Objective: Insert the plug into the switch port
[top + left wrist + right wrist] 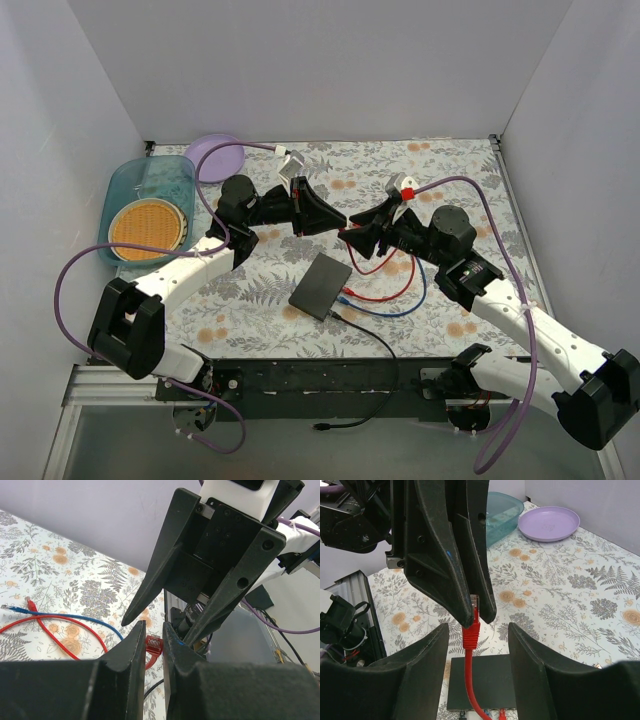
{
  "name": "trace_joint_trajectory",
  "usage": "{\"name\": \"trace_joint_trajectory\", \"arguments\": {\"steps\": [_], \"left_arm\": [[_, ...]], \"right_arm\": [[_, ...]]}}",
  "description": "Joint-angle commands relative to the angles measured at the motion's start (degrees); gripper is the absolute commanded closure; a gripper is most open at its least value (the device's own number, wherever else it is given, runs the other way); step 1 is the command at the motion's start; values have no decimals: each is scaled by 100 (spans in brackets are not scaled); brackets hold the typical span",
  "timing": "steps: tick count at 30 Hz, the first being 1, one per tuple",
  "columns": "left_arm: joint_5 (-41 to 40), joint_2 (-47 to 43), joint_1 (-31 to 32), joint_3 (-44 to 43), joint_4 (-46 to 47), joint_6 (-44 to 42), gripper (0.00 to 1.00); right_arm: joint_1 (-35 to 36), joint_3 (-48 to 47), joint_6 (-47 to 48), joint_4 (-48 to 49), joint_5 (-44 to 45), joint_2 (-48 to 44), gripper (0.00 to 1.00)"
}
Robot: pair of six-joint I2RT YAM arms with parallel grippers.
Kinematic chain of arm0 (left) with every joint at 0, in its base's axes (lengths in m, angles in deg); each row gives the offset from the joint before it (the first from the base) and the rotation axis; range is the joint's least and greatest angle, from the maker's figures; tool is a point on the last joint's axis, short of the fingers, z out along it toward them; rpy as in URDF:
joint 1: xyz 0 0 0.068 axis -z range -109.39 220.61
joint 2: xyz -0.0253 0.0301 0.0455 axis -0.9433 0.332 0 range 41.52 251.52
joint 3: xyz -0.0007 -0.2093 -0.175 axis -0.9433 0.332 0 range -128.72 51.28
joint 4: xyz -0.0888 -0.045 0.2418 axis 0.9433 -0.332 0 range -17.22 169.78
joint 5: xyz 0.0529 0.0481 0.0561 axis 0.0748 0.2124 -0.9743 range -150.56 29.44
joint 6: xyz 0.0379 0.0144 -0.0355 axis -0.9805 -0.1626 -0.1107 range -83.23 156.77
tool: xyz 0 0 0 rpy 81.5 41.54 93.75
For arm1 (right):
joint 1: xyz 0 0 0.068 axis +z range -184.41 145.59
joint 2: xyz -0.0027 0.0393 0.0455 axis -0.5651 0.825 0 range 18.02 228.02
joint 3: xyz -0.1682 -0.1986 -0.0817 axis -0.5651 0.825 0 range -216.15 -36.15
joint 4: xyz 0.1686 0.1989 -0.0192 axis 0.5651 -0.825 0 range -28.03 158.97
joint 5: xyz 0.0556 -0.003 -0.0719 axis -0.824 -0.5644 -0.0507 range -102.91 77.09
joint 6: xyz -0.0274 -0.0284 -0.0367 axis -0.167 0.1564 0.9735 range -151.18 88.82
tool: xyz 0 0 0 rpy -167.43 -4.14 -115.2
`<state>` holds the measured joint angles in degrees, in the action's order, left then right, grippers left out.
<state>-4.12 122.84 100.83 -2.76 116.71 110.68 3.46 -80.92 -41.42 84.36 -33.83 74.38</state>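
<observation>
The switch (322, 285) is a flat black box lying on the floral cloth in mid-table; it also shows in the right wrist view (480, 682), with cables plugged in its near side. My left gripper (335, 222) is shut on the red plug (153, 644) and holds it above the switch. The plug (472, 625) hangs tip-up between the left fingers (440, 555), its red cable (385, 290) trailing down. My right gripper (477, 635) is open, its fingers (160, 570) straddling the plug without touching it.
A blue cable (400, 310) and a black cable (370, 335) run from the switch. A teal bin (125, 180) with an orange round mat and a purple plate (214, 157) stand at the back left. White walls enclose the table.
</observation>
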Motion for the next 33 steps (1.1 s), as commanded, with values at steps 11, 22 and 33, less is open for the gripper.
{"name": "trace_joint_trajectory", "arguments": {"steps": [11, 22, 33], "left_arm": [[60, -336, 11, 16, -1, -70, 100], [68, -345, 11, 25, 51, -52, 100], [-1411, -669, 11, 192, -413, -210, 2]], "right_arm": [[-87, 109, -48, 429, -307, 68, 47], [-183, 267, -206, 596, -254, -19, 89], [-253, 329, -136, 307, -78, -125, 99]]}}
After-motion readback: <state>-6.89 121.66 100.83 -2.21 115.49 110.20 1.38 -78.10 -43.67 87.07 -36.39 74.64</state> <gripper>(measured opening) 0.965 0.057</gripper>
